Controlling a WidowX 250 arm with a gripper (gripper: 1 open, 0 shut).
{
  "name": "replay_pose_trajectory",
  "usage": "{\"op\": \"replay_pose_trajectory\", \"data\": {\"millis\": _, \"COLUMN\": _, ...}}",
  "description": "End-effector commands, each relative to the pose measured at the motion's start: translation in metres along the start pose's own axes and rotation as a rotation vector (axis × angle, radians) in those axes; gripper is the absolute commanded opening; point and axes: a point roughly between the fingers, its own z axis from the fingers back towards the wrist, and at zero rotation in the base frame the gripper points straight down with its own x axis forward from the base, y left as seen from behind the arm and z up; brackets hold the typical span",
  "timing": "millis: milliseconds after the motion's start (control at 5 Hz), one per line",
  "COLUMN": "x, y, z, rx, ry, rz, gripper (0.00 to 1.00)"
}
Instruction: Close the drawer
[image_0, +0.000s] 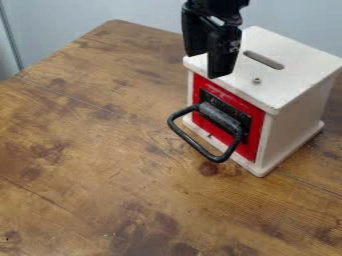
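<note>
The drawer has a red front with a black plate in the middle and sits in a small cream-white box at the right of the wooden table. Its large black loop handle lies forward and down toward the table. How far the drawer stands out of the box I cannot tell. My black gripper hangs above the box's front left top edge, over the drawer front, fingers pointing down and apart. It touches nothing that I can see.
The box has a slot in its top. The worn wooden table spreads to the left and front of the box. A pale wall stands behind.
</note>
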Motion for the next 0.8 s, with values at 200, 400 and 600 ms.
{"op": "replay_pose_trajectory", "data": {"millis": 200, "x": 0.008, "y": -0.001, "z": 0.035, "rx": 0.045, "ry": -0.103, "rz": -0.004, "gripper": 1.0}}
{"op": "replay_pose_trajectory", "data": {"millis": 400, "x": 0.012, "y": -0.006, "z": 0.035, "rx": 0.027, "ry": -0.108, "rz": -0.063, "gripper": 1.0}}
{"op": "replay_pose_trajectory", "data": {"millis": 600, "x": 0.012, "y": -0.003, "z": 0.028, "rx": 0.01, "ry": -0.094, "rz": -0.01, "gripper": 1.0}}
